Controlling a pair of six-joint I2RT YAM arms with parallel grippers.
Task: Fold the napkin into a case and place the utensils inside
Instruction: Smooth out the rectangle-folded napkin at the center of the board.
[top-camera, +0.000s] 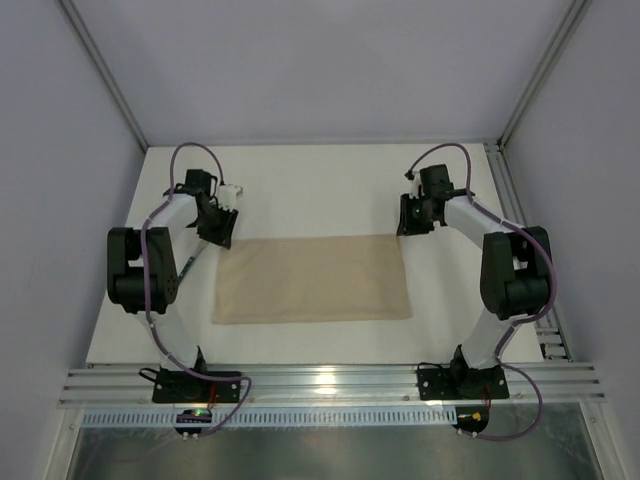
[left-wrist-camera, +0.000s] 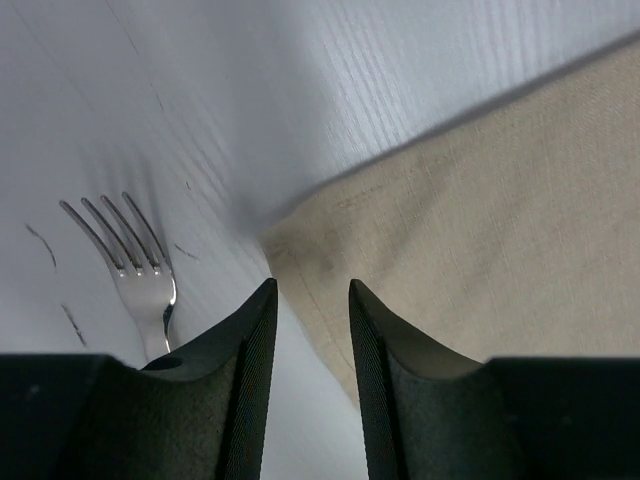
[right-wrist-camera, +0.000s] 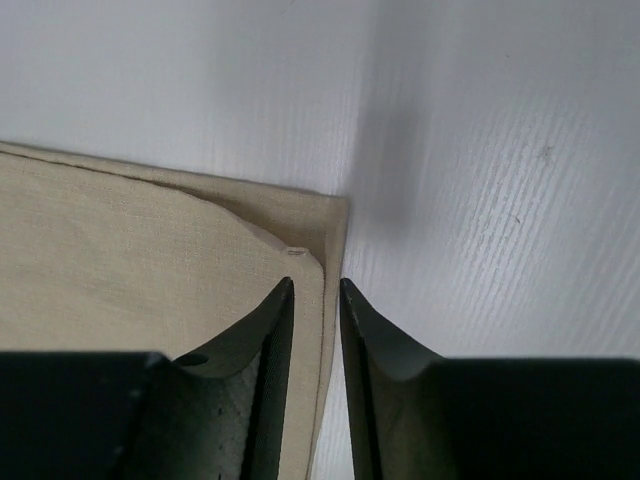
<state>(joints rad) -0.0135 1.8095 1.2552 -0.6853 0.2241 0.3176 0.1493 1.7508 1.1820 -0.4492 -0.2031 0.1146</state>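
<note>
Beige napkin (top-camera: 312, 279) flat mid-table, folded double, fork (left-wrist-camera: 135, 265) beside left corner

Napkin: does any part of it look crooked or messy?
Yes, a little. In the right wrist view the napkin is doubled over, and the top layer's corner sits back from the layer below, leaving a strip of lower cloth showing along two edges. The layers don't line up there.

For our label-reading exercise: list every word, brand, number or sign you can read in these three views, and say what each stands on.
There are none to read. The napkin is plain, the fork shows no stamp, and the left claw and right claw bear no lettering.
</note>
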